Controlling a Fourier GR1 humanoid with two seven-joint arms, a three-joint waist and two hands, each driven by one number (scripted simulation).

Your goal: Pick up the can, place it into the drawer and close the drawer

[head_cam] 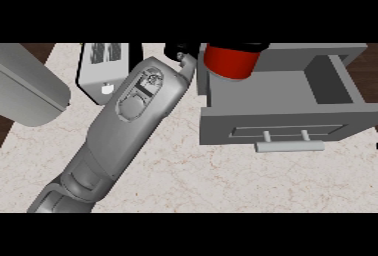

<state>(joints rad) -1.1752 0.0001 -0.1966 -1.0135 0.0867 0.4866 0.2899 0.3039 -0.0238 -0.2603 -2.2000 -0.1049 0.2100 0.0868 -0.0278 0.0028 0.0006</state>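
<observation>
My left hand (177, 51) is at the far end of my long grey forearm, which crosses the pale marbled stone counter (221, 185) diagonally from the lower left. The hand is closed around the red cylindrical metal can (233, 62). Only some black fingers show, at the left side of the can and along its top edge, because the can and my wrist hide the rest. I hold the can tilted, over the back left corner of the open grey box-shaped drawer (221, 125), so that it is above the hollow inside and not above the counter. I judge that it is not yet resting on the drawer floor, so the next thing is to lower it and then to open the fingers. The drawer is pulled out towards me, its grey bar handle (289, 146) facing me; this leaves room to put the can in from above. The white box-shaped toaster (100, 75) stands just beside my wrist, so I must take care when I pull the arm back. The big rounded grey shape (29, 90) at the left edge is a standing object; my other hand is not in sight.
</observation>
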